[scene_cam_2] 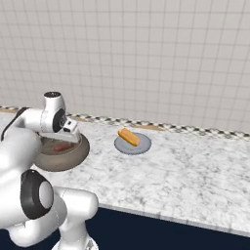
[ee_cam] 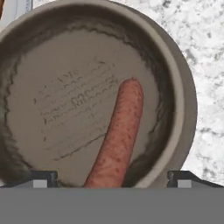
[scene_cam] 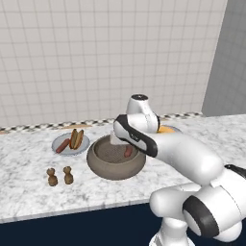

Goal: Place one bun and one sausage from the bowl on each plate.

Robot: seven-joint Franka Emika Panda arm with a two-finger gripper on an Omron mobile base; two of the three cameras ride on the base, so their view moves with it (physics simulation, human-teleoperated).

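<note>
We are hovering our tool [ee_cam: 111, 178], fingers spread wide and holding nothing, over the large round taupe-brown bowl [scene_cam: 103, 169] at the centre of the left base view, where one reddish sausage [ee_cam: 117, 138] is lying. The grey plate at left [scene_cam: 61, 141] is already carrying a bun and a sausage; the grey plate at centre of the right base view [scene_cam_2: 141, 146] is holding just a golden bun [scene_cam_2: 129, 136]. We are judging that moving this last sausage across the marble bench [scene_cam_2: 185, 171] remains.

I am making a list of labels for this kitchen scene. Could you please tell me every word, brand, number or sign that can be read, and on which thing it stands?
None: no readable text anywhere.
The bowl, sausage, both plates, buns and the two small brown shakers are unmarked.
Faint lines on the bowl's floor are ridges, not letters.
</note>
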